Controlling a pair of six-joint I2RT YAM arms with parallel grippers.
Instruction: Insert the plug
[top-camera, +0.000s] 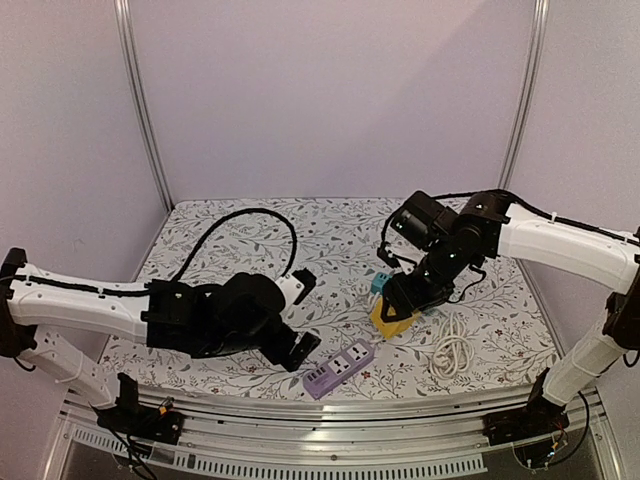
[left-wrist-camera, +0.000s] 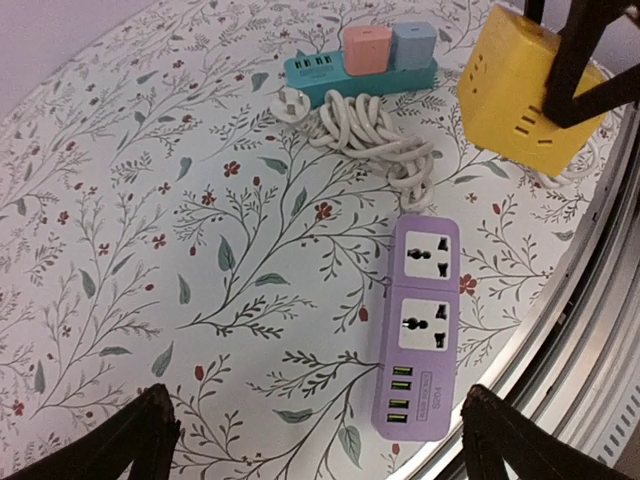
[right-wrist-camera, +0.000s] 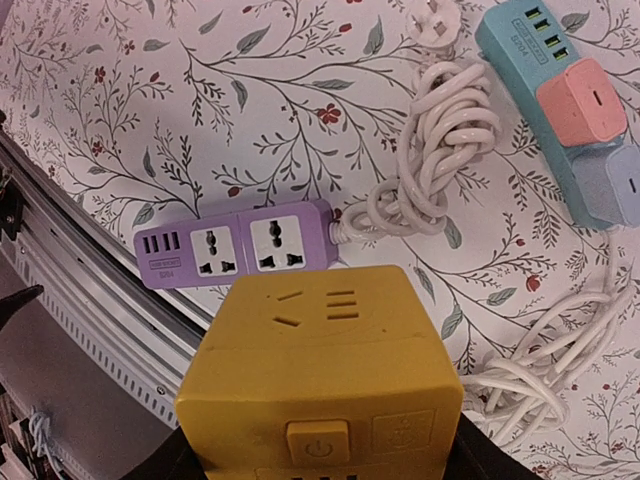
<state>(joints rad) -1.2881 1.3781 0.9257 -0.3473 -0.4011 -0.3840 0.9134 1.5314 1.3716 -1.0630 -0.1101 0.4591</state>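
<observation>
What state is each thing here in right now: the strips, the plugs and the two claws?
Purple plastic power strip: lying flat, both sockets empty.
Yellow cube-shaped socket block: gripped by the right gripper.
Teal plastic power strip: pink adapter and blue adapter plugged in.
White plug on coiled cable: lying loose, unplugged.
Left gripper: open, holding nothing.

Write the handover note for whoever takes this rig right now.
Left gripper open, empty, hovering by the purple strip.
Right gripper shut on the yellow cube socket.
White plug lies loose beside the teal strip, cord coiled.
Done: cube grasped.
Left: insert the cube, probably into the purple strip.
</observation>
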